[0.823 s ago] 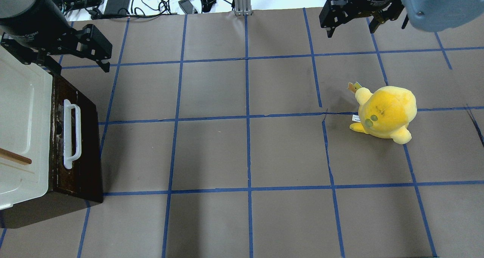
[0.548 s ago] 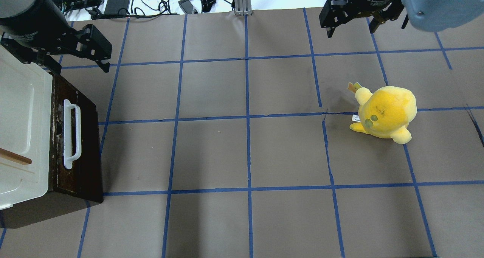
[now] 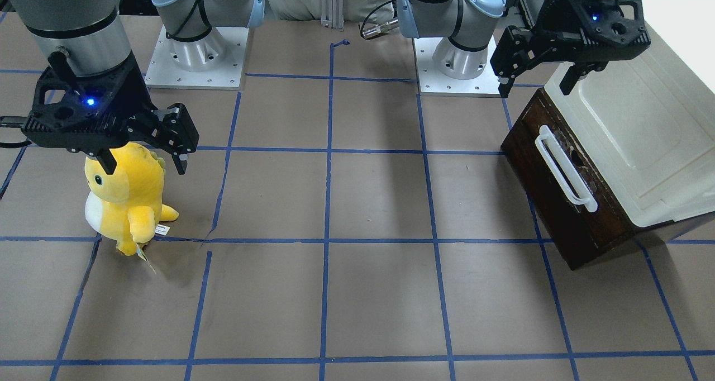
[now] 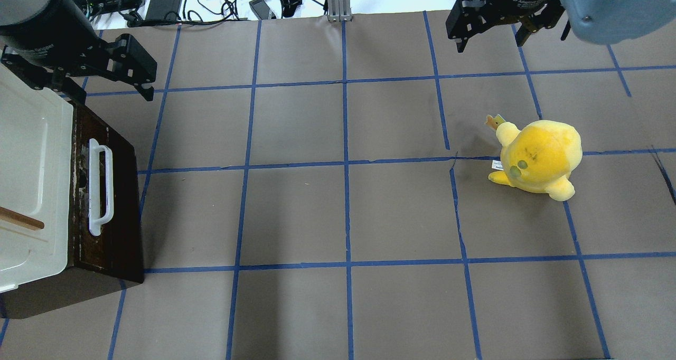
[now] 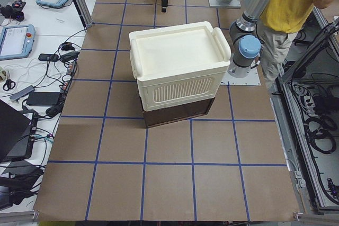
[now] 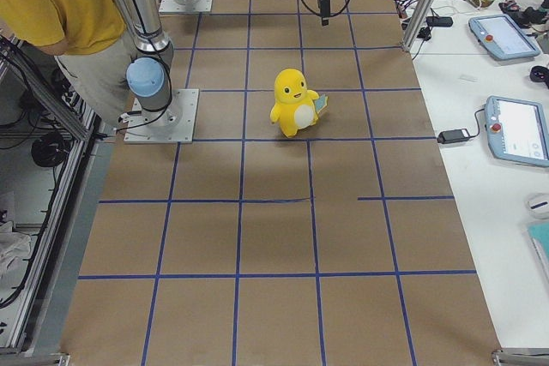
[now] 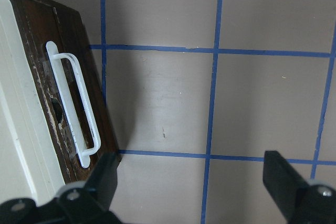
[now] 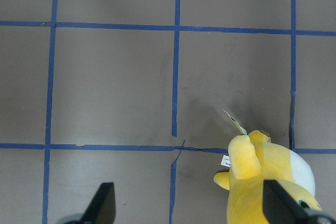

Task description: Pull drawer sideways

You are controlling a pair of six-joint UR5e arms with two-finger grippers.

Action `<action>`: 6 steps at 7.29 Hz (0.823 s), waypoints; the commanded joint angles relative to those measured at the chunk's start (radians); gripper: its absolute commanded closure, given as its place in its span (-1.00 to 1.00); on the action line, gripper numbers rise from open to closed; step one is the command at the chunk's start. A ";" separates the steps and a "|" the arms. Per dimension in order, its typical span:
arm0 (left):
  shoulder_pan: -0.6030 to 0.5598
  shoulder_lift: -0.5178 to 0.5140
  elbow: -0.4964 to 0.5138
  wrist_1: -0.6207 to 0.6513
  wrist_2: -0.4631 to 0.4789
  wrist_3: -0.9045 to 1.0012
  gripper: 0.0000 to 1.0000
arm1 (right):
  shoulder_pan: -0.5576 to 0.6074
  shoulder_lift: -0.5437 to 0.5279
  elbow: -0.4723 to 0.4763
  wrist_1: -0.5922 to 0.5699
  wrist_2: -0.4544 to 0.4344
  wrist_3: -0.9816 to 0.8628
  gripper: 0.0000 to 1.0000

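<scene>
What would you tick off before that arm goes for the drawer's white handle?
1. Left gripper open: ok, fingers wide apart.
2. Left gripper around the white handle: not ok, it hovers apart from it.
3. Handle unobstructed: ok.
4. Plush toy away from the drawer: ok, across the table.
5. Right gripper out of the way: ok, open near the toy.
6. Drawer slides freely: cannot tell.

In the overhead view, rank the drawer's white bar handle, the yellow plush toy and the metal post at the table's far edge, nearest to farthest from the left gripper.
Measured from the left gripper, open at the table's left side:
1. white bar handle, on the drawer's dark front, also on the left.
2. metal post, middle of the far edge.
3. yellow plush toy, well into the right half.
</scene>
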 commanded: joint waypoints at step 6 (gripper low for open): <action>0.000 -0.194 -0.266 0.205 0.179 -0.115 -1.00 | 0.000 0.000 0.000 0.000 -0.001 0.000 -1.00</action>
